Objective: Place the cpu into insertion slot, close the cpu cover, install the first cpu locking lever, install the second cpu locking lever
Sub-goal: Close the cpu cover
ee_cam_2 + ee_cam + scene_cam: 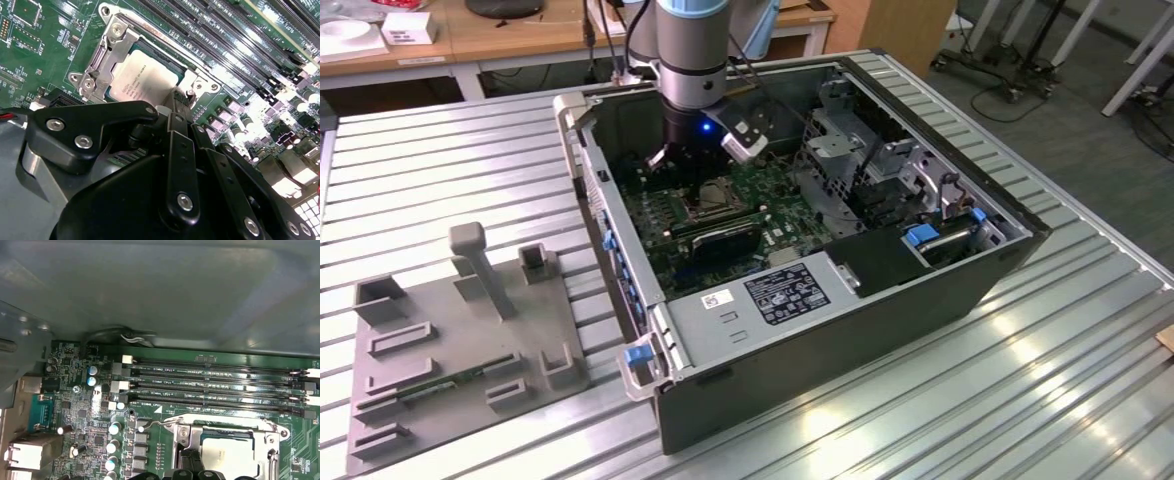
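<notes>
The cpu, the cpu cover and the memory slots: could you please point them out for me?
cpu (145, 80), second wrist view, middle of its pale face.
cpu cover (103, 56), second wrist view, silvery side bar of its frame.
memory slots (210, 385), first wrist view, middle of one dark row.

You worked on table (1067, 400) of ribbed silver metal slats. Bright glare lay on slats toward exterior view's lower right. Beyond table's far edge stood light-brown wooden desk (520, 45). It carried white boxes (407, 28) and dark rounded object (504, 8). Wooden side panel (903, 30) rose near desk's end at exterior view's right. Floor (1081, 140) at exterior view's right was plain grey. On it you had black wheeled stand bases (983, 70) and slanted white legs (1145, 60).
</notes>
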Robot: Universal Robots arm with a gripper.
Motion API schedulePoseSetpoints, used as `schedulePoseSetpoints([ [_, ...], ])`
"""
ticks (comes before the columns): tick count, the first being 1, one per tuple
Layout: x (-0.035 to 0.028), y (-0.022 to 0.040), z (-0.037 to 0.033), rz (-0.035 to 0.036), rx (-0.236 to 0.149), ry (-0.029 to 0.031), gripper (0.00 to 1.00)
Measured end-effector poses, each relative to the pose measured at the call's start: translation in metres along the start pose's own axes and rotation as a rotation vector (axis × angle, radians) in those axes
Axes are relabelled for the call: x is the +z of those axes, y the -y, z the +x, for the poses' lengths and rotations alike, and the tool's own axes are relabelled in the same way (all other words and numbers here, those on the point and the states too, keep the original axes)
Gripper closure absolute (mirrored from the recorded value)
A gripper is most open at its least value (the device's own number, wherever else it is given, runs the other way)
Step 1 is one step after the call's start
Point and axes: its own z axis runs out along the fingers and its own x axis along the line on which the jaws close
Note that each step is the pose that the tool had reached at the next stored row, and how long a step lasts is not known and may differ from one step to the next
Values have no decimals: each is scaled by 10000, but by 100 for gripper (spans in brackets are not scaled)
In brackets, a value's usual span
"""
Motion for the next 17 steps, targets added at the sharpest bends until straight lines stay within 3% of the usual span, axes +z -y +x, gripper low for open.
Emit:
schedulePoseSetpoints([
  [17,31,4,13,9,0,-8,89],
])
